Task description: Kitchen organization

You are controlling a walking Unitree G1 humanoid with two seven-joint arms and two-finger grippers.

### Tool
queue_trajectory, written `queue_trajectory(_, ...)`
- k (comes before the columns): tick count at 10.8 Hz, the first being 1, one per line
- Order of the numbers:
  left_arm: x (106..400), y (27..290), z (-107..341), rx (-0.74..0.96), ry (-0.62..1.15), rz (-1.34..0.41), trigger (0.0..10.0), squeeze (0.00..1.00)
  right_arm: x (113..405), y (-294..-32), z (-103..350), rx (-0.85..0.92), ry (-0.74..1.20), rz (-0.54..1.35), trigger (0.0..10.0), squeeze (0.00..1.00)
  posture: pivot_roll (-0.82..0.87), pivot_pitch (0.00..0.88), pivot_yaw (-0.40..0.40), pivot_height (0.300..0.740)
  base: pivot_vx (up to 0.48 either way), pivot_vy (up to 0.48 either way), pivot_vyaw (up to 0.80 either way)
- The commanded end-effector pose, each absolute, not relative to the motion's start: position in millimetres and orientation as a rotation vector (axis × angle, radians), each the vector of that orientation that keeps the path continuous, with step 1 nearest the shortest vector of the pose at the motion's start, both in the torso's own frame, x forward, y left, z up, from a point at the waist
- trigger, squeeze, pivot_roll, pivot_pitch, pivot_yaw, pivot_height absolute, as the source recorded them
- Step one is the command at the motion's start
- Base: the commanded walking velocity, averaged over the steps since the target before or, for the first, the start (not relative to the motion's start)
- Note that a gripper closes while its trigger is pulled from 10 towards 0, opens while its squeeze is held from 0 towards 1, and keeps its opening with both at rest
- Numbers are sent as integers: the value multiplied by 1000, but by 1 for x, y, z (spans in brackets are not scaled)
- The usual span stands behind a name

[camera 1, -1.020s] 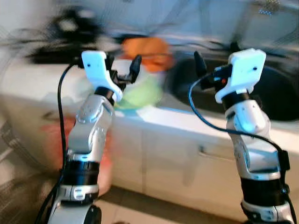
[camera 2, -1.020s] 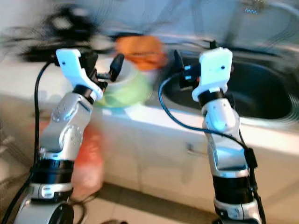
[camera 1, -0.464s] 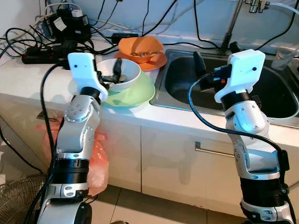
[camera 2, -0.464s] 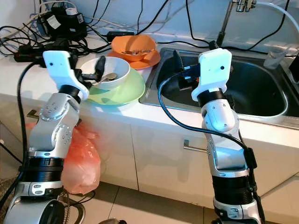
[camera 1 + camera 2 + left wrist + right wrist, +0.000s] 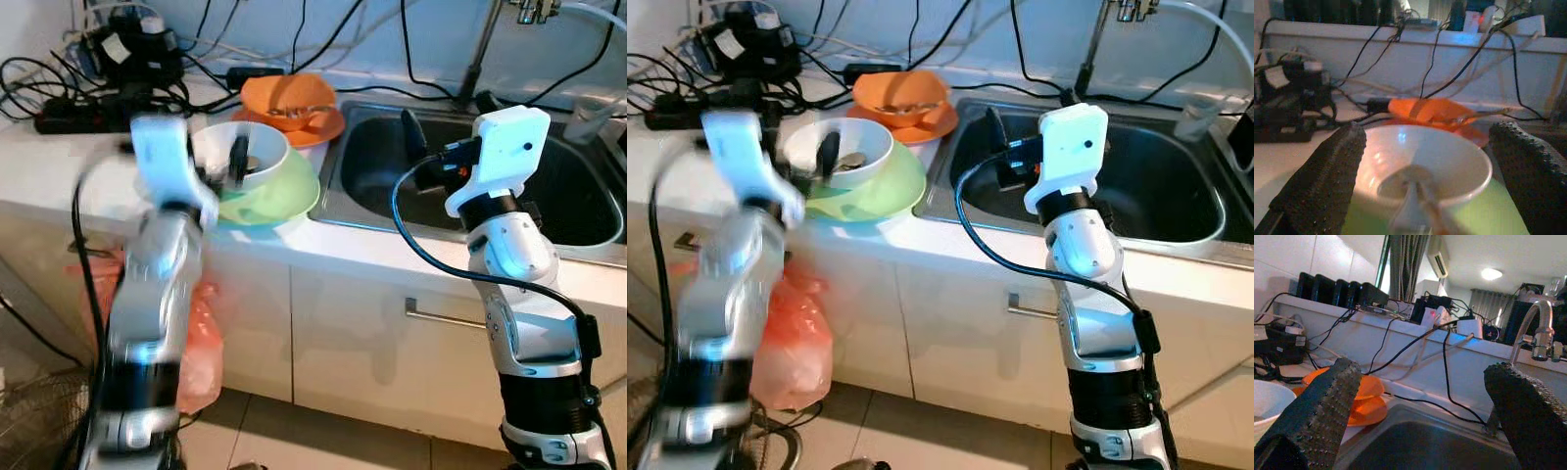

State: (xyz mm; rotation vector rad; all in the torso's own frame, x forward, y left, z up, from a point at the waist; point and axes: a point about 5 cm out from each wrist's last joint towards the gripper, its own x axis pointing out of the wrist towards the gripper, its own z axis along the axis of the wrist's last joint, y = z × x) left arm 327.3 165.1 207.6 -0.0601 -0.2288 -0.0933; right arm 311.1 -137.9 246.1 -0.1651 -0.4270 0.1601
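White bowl (image 5: 1422,161) with spoon (image 5: 1410,198), nested in green bowl (image 5: 279,196) near tabletop (image 5: 59,162) edge; left hand (image 5: 1425,166) open astride it; right hand (image 5: 1415,416) open over sink (image 5: 578,196). Risk: off-centre closing tips stack floorward

A white bowl (image 5: 838,149) sits nested in a pale green bowl (image 5: 884,186). Behind them is an orange bowl (image 5: 898,94) on an orange plate (image 5: 933,121). The worktop (image 5: 666,162) is white, the sink (image 5: 1156,196) dark steel grey. Black cables (image 5: 686,88) tangle at the back. An orange-red plastic bag (image 5: 794,343) hangs below. The end effector fingers (image 5: 1322,181) are black with a fine studded texture.
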Motion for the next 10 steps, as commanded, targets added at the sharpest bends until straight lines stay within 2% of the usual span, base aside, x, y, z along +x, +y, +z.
queue_trajectory(1, 324, 165, 210, -48, -264, -94, 10000, 0, 312, -135, 246, -161, -431, 172, 10000, 0, 75, 12, -1, 740, 0, 0, 0)
queue_trajectory(5, 320, 164, 191, -31, -251, -88, 10000, 0, 314, -135, 246, -164, -433, 179, 10000, 0, 70, 13, -10, 740, 0, 0, 0)
queue_trajectory(10, 323, 151, 196, -34, -281, -130, 10000, 0, 314, -137, 248, -172, -436, 177, 10000, 0, 58, 13, -12, 740, 0, 0, 0)
